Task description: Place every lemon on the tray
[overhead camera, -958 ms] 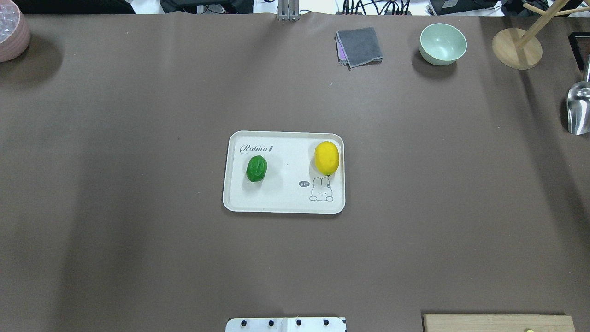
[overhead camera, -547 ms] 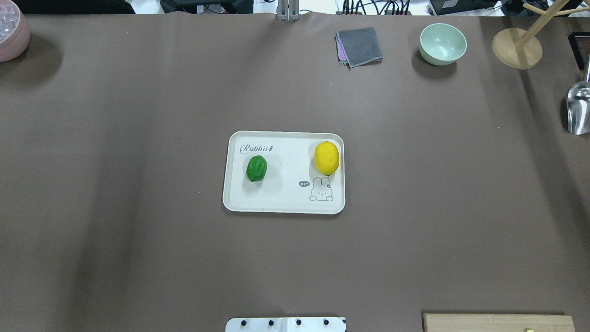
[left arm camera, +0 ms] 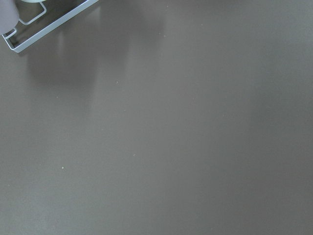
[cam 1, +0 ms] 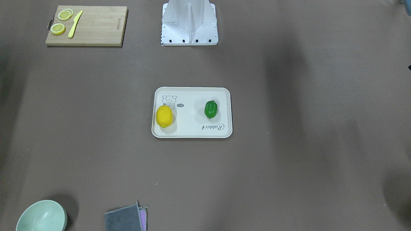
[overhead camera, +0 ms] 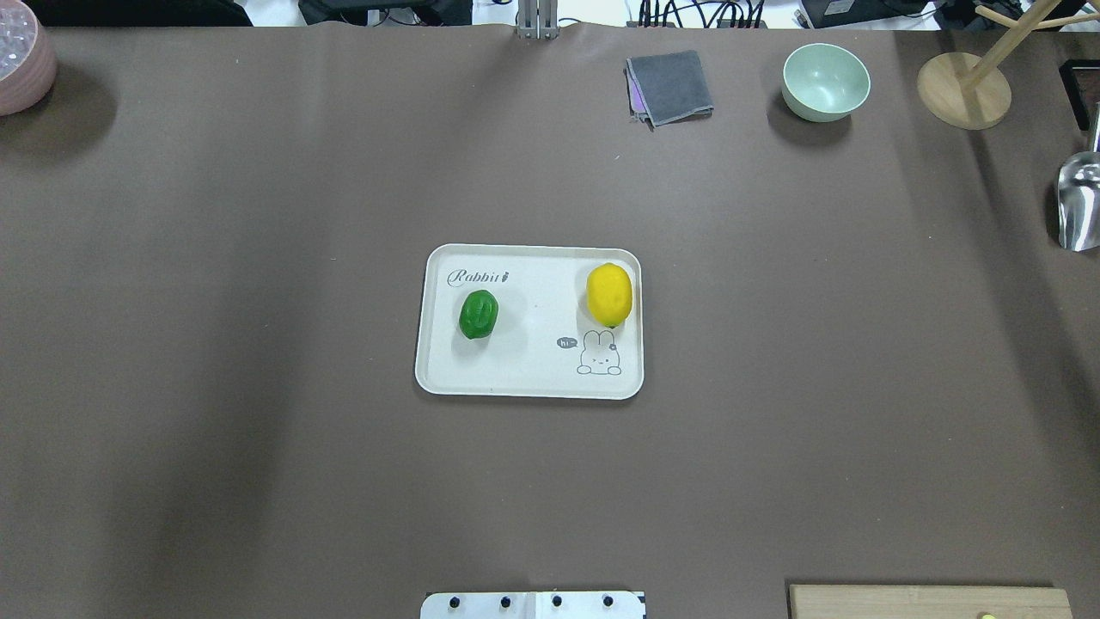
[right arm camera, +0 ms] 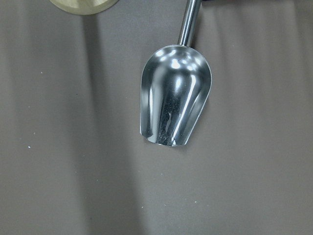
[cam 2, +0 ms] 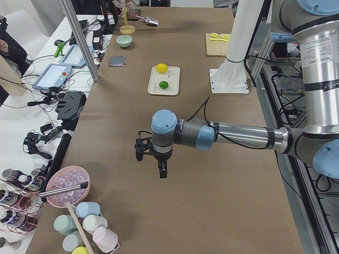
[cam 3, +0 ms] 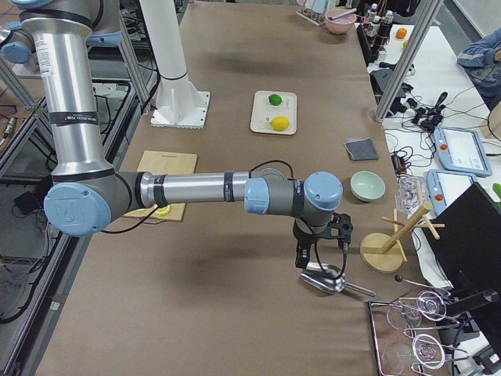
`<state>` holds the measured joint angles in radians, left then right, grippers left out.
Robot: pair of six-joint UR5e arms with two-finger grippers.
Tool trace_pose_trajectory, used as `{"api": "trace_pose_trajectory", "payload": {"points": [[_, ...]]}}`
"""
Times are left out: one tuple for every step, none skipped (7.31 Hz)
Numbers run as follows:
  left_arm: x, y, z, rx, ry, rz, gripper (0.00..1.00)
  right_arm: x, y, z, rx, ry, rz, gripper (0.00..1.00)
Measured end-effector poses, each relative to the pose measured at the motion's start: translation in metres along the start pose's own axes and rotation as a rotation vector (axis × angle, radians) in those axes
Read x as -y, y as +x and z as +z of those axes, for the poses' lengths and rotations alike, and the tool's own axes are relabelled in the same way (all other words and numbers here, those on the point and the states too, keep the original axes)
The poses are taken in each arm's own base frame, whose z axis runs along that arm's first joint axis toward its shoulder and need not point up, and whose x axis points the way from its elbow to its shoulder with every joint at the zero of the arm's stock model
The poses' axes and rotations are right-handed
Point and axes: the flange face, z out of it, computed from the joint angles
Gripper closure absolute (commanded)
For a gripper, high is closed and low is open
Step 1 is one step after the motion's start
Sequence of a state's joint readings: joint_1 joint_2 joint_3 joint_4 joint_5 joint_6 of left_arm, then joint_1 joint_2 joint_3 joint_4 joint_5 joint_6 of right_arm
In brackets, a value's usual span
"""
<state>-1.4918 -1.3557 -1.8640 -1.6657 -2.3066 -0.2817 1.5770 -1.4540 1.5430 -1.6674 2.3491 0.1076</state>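
Lying on tray (overhead camera: 533, 383), frame centre: green pepper (overhead camera: 478, 314) left, yellow lemon (overhead camera: 609, 294) right, well apart. Left gripper (cam 2: 152, 160) and right gripper (cam 3: 319, 249): both open.

Overhead view: high behind base (overhead camera: 533, 604), looks forward and down, tray (overhead camera: 533, 365) mid-frame. Front view: across surface (cam 1: 289, 160), steep down, faces base; same tray, turned end for end. Left, right side views: at surface ends, look along it, tray far off. Left wrist view: close, straight down on surface. Right wrist view: close above scoop (right arm camera: 173, 105), shared with overhead and right views.
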Motion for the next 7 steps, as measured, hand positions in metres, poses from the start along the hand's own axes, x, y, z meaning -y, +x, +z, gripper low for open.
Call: {"api": "trace_pose_trajectory", "payload": {"points": [[-0.006,-0.008,0.005,0.004,-0.014,0.046,0.02,0.000,0.000,0.000,0.000,-0.001,0.001,0.00],[-0.009,-0.012,0.006,0.005,-0.019,0.065,0.02,0.000,0.001,0.001,0.000,-0.002,0.002,0.00],[-0.010,-0.014,0.006,0.006,-0.020,0.070,0.02,0.000,0.002,0.002,0.001,-0.004,0.003,0.00],[-0.011,-0.015,0.005,0.006,-0.019,0.070,0.02,0.000,0.002,0.002,0.002,-0.004,0.003,0.00],[-0.011,-0.016,0.005,0.005,-0.017,0.068,0.02,0.000,0.002,0.002,0.004,-0.004,0.004,0.00],[-0.011,-0.017,0.004,0.006,-0.016,0.066,0.02,0.000,0.002,0.003,0.006,-0.005,0.004,0.00],[-0.011,-0.018,0.004,0.006,-0.015,0.065,0.02,0.000,0.002,0.003,0.007,-0.005,0.004,0.00]]}}
